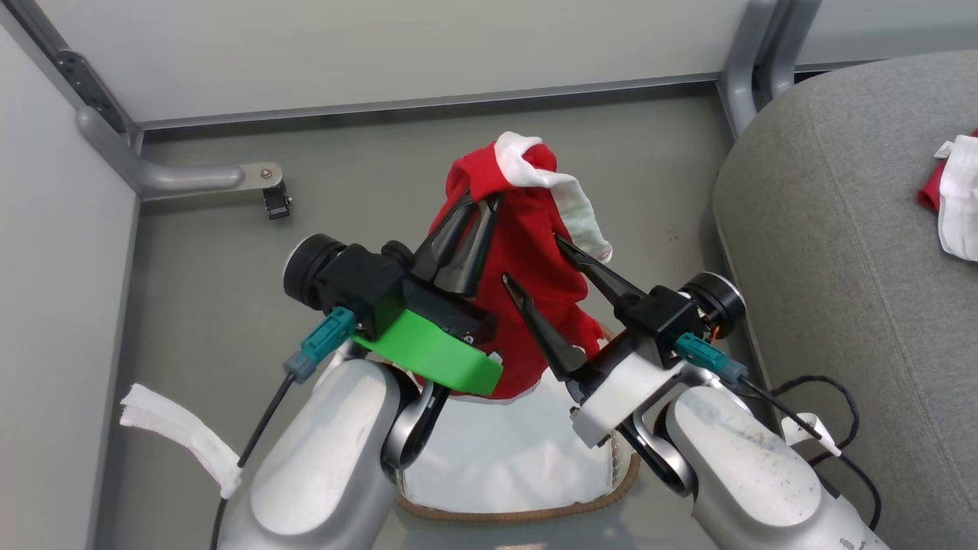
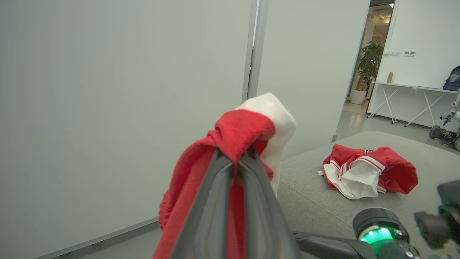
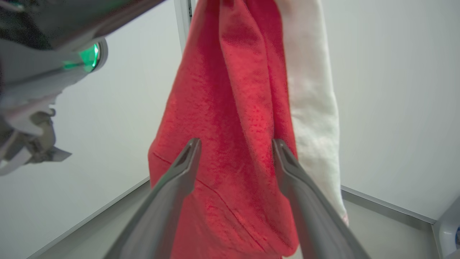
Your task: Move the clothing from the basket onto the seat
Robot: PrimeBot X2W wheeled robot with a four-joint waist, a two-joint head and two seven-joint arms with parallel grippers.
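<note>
Two pieces of the clothing are to be seen. One red garment [image 1: 527, 229] hangs from the left gripper [image 1: 480, 205], whose fingers are pinched together on its top fold [image 2: 237, 126], and it hangs over the basket [image 1: 535, 515] with the white liner [image 1: 497, 451]. The right gripper [image 1: 532, 258] holds its fingers wide apart just beside the hanging cloth; I cannot tell if they touch it. The second garment [image 1: 955, 191] lies on the seat [image 1: 840, 229], well apart from its rounded edge. This edge passes near the right side of the basket. Behind the hanging garment, grey floor [image 1: 344, 191] reaches to the wall panel [image 1: 382, 53] and a metal post [image 1: 743, 76]
</note>
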